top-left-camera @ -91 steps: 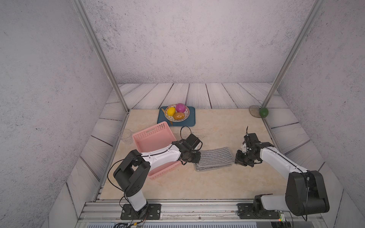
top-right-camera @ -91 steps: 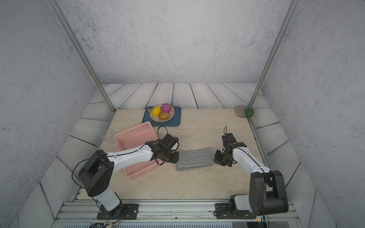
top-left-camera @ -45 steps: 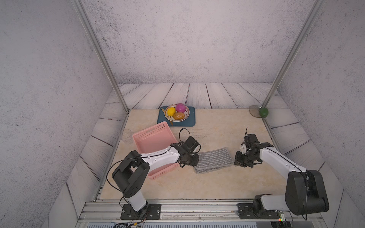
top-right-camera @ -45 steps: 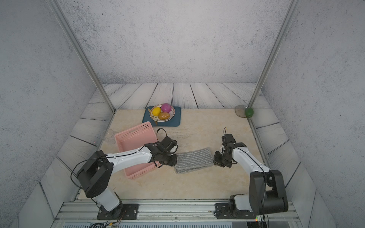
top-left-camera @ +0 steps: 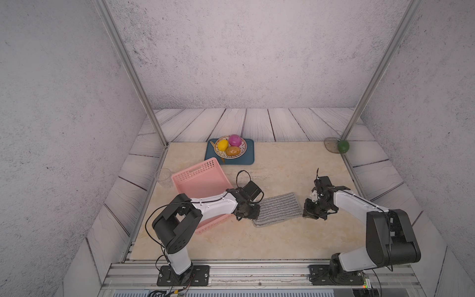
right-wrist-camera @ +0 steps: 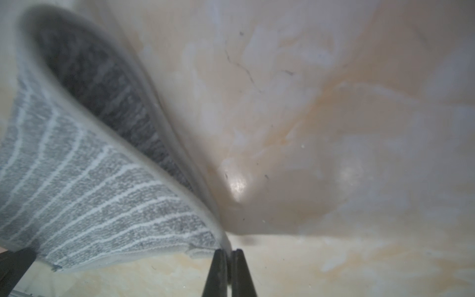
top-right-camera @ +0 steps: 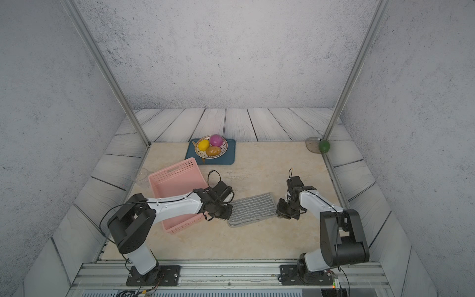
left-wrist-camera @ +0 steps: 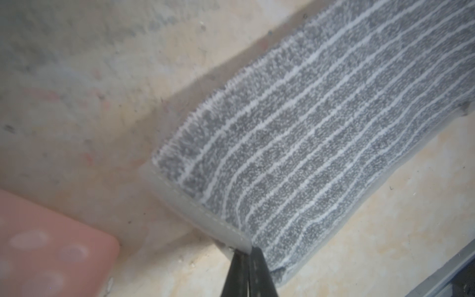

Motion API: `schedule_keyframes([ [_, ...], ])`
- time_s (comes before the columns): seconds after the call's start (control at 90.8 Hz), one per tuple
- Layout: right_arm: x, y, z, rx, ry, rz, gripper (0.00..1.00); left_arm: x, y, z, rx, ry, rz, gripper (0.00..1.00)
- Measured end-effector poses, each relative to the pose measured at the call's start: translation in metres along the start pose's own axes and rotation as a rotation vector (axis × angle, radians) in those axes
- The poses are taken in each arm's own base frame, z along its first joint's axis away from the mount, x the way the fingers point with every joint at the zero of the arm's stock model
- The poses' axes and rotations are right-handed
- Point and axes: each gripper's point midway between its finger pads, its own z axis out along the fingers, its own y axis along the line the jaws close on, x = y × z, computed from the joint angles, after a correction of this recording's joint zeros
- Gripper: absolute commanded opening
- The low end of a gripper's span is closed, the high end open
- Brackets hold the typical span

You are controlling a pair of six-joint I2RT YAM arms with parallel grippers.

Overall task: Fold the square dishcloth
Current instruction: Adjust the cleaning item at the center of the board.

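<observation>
In the last second the left gripper [top-left-camera: 253,216] has slid toward the frame's lower edge, settling the soft grey, white-striped square dishcloth [top-left-camera: 279,208], doubled over at lower centre of the beige stone-look tabletop [top-left-camera: 270,239], and with both it and the right gripper [top-left-camera: 307,214] still clenched on its corners, letting go seems next.

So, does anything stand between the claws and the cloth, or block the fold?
Nothing visible does. The left claw and the right claw are each shut on a corner of the cloth, at opposite ends. The basket lies beside the cloth, apart from it, and nothing lies on the cloth.
</observation>
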Motion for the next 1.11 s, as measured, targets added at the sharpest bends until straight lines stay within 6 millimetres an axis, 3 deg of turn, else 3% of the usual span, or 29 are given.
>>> schedule_keyframes([
  [0.077, -0.001, 0.000, 0.002, 0.001, 0.002, 0.003, 0.00, 0.000, 0.000, 0.001, -0.005, -0.001, 0.003, 0.10],
  [0.198, -0.001, -0.001, 0.004, 0.002, 0.001, 0.010, 0.00, -0.001, 0.000, 0.001, -0.011, -0.003, 0.006, 0.00],
  [0.506, -0.005, -0.009, 0.001, 0.046, -0.035, 0.040, 0.00, -0.011, -0.002, 0.022, -0.031, 0.020, 0.025, 0.00],
  [0.793, -0.013, -0.022, 0.000, 0.121, -0.072, 0.068, 0.00, -0.038, -0.014, 0.030, -0.028, -0.007, 0.063, 0.00],
  [0.947, -0.020, -0.021, 0.001, 0.131, -0.077, 0.074, 0.00, -0.052, -0.015, 0.029, -0.035, -0.026, 0.076, 0.00],
  [1.112, -0.025, -0.018, -0.002, 0.125, -0.089, 0.070, 0.00, -0.053, -0.010, 0.023, -0.044, -0.022, 0.071, 0.00],
])
